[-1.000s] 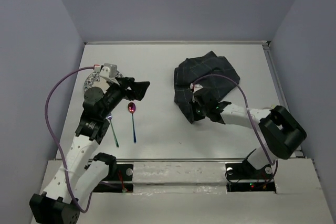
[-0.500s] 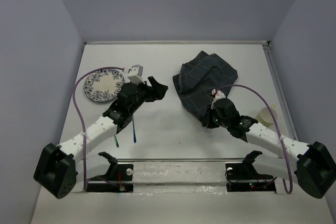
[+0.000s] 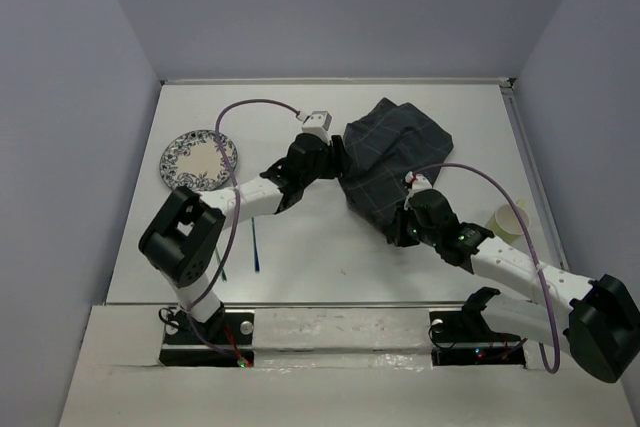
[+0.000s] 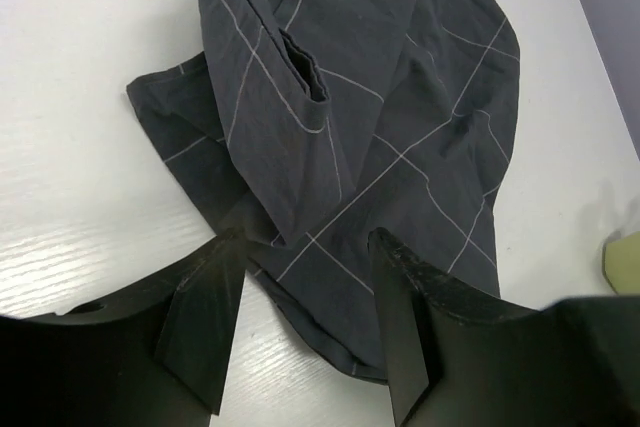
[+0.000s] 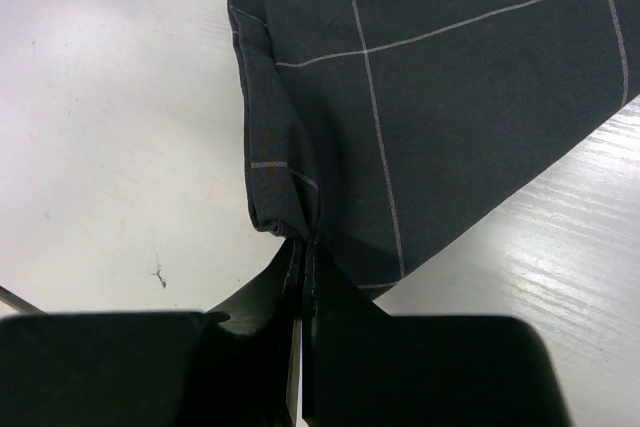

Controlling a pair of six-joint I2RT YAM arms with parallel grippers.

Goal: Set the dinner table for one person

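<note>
The dinner table (image 3: 300, 267) is a white tabletop. A dark plaid cloth (image 3: 395, 152) lies crumpled on it right of centre. My left gripper (image 3: 336, 159) reaches across to the cloth's left edge. In the left wrist view this gripper (image 4: 308, 245) is open, its fingers (image 4: 212, 292) straddling the lower edge of the cloth (image 4: 370, 97) without pinching it. My right gripper (image 3: 402, 232) is shut on the cloth's near corner. The right wrist view shows that gripper (image 5: 303, 247) holding a bunched fold of the cloth (image 5: 450, 97).
A patterned plate (image 3: 196, 160) lies at the left. A spoon (image 3: 255, 247) and a green-handled utensil (image 3: 220, 269) lie near the left arm. A pale green cup (image 3: 510, 219) stands at the right, its rim also showing in the left wrist view (image 4: 624, 263). A metal rail (image 3: 340, 305) edges the near side.
My left arm swung from beside the plate and spoon across to the cloth's left edge, and its jaws narrowed. My right gripper drew the cloth's corner toward the near right.
</note>
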